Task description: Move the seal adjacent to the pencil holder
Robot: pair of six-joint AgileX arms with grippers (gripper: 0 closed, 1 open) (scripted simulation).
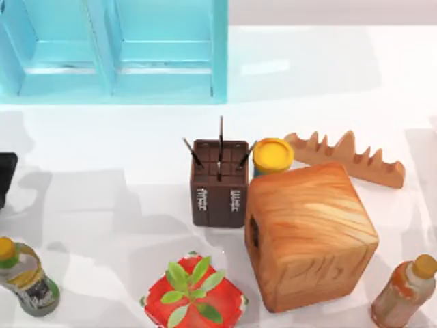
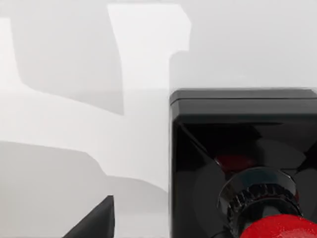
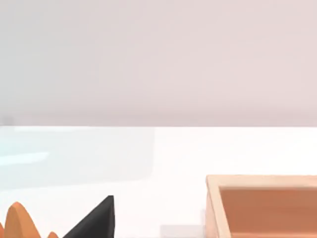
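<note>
The left wrist view looks closely down on the seal (image 2: pixel 242 163), its black block standing on the white table (image 2: pixel 74 124) with the red knob nearest the camera. The pencil holder (image 1: pixel 219 181) stands mid-table, just left of the wooden cube (image 1: pixel 311 236).

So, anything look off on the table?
Only the wooden cube: it sits turned at an angle, close against the squarely set pencil holder. No spill or damage visible.
</note>
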